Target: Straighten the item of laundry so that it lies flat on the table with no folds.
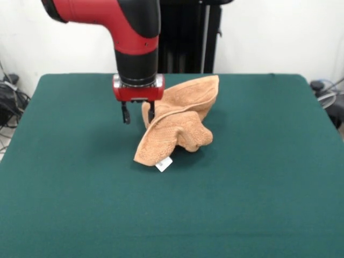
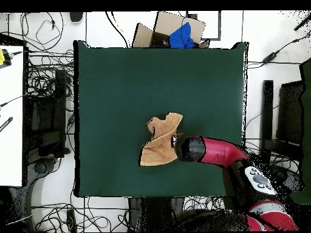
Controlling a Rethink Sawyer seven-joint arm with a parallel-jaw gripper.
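My tool (image 1: 137,114) hangs with fingers spread, grasping nothing, just beside the crumpled orange-tan terry towel (image 1: 180,124) on the dark green felt surface (image 1: 258,177).

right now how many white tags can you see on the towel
1. The small white tag sticks out at the corner of the towel nearest the camera in the front view, resting on the table. The towel is crumpled, so its folds could hide another.

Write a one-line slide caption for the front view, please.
Sawyer's open gripper hangs beside a crumpled orange towel on the green table.
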